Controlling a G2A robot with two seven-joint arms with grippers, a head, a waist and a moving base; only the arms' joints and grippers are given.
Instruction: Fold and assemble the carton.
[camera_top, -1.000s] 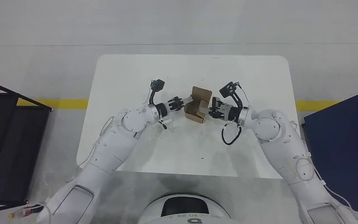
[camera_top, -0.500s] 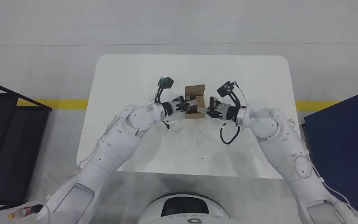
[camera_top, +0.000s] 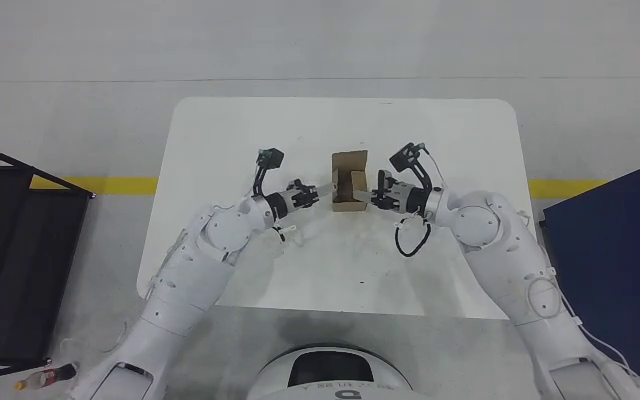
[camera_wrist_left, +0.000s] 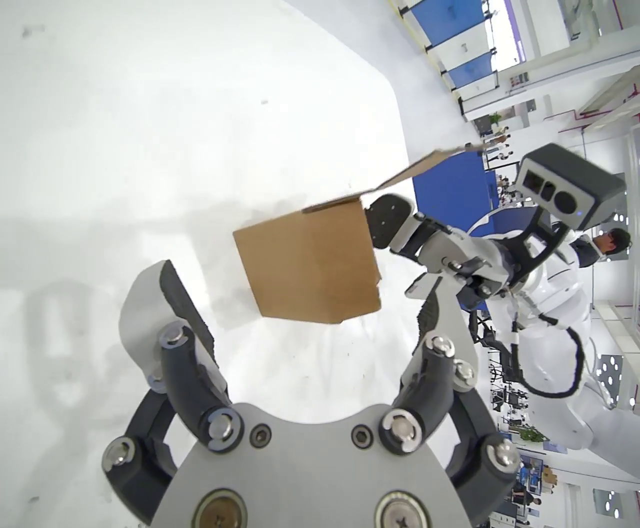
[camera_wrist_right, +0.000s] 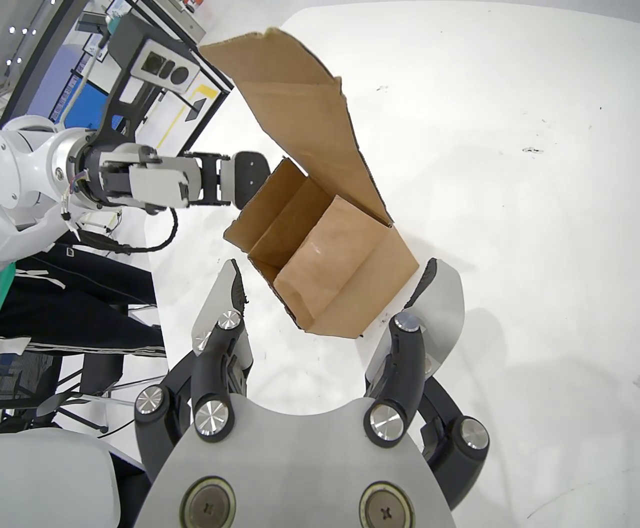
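The white table is the biggest thing in front of the robot. Taking the robot's side as six o'clock, the brown carton sits on it a touch toward twelve o'clock from the middle. It's only partly made up. The body is squared into a box with its mouth open upward and one inner flap folded across inside. A long lid flap stands up off the twelve o'clock edge, leaning rather than upright. The wall facing nine o'clock is closed and plain.

The left gripper is at the carton's nine o'clock, low over the table. Its fingers are spread wide with nothing held between them, and the tips are close to that plain wall but short of it.

The right gripper is at the carton's three o'clock, and its fingers are also spread wide. The carton's near corner pokes in between them, with a gap showing on each side in the right wrist view, so it has no grip on the cardboard. In the left wrist view, one of its dark pads lies right up against the far wall, just under the lid flap. I can't tell whether it actually touches.
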